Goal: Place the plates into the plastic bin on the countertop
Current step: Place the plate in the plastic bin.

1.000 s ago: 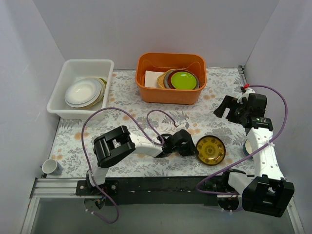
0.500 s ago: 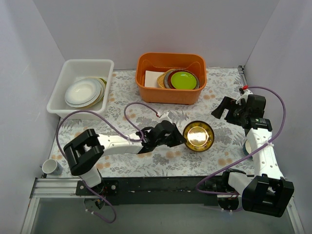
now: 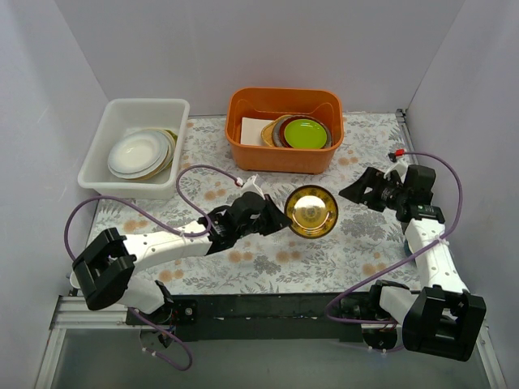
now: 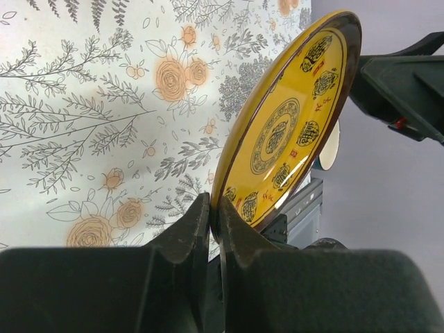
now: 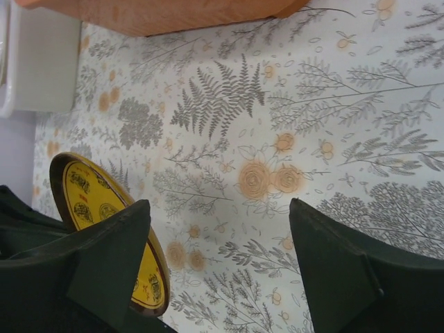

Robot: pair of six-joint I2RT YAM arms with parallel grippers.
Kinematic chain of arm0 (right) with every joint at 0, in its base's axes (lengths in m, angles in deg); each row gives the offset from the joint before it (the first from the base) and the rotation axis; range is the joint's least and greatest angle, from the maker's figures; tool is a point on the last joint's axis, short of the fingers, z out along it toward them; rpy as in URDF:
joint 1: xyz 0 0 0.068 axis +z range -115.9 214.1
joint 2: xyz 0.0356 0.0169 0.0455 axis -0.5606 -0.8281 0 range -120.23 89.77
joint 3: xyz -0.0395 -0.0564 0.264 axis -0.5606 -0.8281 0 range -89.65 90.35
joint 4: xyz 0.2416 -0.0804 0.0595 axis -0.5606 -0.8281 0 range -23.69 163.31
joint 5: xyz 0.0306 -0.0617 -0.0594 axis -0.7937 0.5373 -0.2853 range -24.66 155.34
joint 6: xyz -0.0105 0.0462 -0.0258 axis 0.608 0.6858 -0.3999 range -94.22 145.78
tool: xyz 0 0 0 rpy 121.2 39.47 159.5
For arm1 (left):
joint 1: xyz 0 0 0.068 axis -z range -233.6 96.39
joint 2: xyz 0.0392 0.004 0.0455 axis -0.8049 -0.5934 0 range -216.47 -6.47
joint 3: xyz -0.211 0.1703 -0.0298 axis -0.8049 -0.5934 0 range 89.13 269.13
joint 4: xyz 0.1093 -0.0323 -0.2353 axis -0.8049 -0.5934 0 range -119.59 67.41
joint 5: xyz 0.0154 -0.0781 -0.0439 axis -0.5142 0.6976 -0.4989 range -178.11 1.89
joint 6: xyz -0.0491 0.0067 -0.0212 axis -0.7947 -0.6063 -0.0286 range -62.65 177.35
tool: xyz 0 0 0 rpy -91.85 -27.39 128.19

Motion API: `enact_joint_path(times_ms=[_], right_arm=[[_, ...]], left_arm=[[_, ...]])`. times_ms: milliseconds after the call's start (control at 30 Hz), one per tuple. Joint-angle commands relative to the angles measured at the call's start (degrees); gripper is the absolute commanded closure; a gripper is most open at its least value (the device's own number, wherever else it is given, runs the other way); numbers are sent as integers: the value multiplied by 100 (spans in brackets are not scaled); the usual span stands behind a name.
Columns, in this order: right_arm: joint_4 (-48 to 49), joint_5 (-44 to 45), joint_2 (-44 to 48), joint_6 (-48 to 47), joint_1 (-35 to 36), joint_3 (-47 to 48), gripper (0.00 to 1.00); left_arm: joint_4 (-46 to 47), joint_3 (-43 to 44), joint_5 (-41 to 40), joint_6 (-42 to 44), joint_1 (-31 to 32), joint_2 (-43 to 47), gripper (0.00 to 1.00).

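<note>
Pale grey countertop (image 3: 268, 267), printed with ferns and orange-brown flowers, ran the full width of the booth. At its far left corner stood the plastic bin (image 3: 146, 103), white and translucent, with several plates (image 3: 140, 154) already stacked inside.

Right of the bin and nearer the bases, the left arm reached across the middle of the surface. The left gripper (image 3: 280, 217) was clamped shut on the rim of the dark brown-gold plate (image 3: 311, 211). The left wrist view showed both fingers pinching the plate's lower edge, with the disc projecting away from them. The plate was held off the surface and tilted, its gilt face turned up towards the overhead camera. It lay on the right of the pincer, and the bin lay the opposite way, well apart, to the left and back.

Behind the plate sat the orange tub (image 3: 284, 158), not the target.

Further right, the right gripper (image 3: 361, 188) pointed at the plate from near by. Its fingers were spread wide with only countertop between them, holding nothing.

Judgement: the left arm was both the carrier and the nearer to the bin. The coming move would turn on passing the plate to the right gripper, which would close on its rim before the left let go.
</note>
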Motion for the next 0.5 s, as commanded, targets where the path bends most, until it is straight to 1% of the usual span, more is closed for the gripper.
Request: enact_joint_path(times_ms=[0,167,267,367,433,467], right_arm=[[936,-1067,-59,360,12,-205,17],[1376,-1584,-121,580,47,-390,22],[1534,-1726,-103,615,82,-399,24],[1578,-1832,-120,615,117,-390,25],[1517,-1762,-112,615,109,-372,25],[1508,-1648,-68,624,117,-372,23]], left_arm=[[77,339,-40,92,-32,170,100],[130,630,83,154,-32,-50,100],[165,691,84,163,-32,-129,100],[253,691,92,163,-41,-164,100],[149,770,5,171,-32,-191,100],[104,779,5,189,-32,-191,100]])
